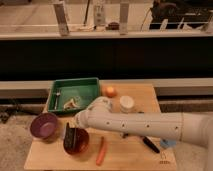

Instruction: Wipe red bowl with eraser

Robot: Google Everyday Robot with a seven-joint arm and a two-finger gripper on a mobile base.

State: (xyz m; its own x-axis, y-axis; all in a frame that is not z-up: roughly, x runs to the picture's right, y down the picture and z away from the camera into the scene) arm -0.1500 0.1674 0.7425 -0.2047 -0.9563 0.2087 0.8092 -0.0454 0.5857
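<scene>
The red bowl (77, 142) stands on the wooden table (125, 155) at the front left, glossy red-orange. My white arm reaches in from the right across the table. My gripper (70, 133) hangs at the arm's end over the bowl's left rim. It is shut, a dark blackish block over the bowl's left side.
A purple bowl (44, 125) sits just left of the red bowl. A green tray (75, 92) with small items lies at the back left. An orange (110, 91), a white jar (127, 103), a carrot (101, 150), a black marker (150, 145) and a teal block (168, 144) are on the table.
</scene>
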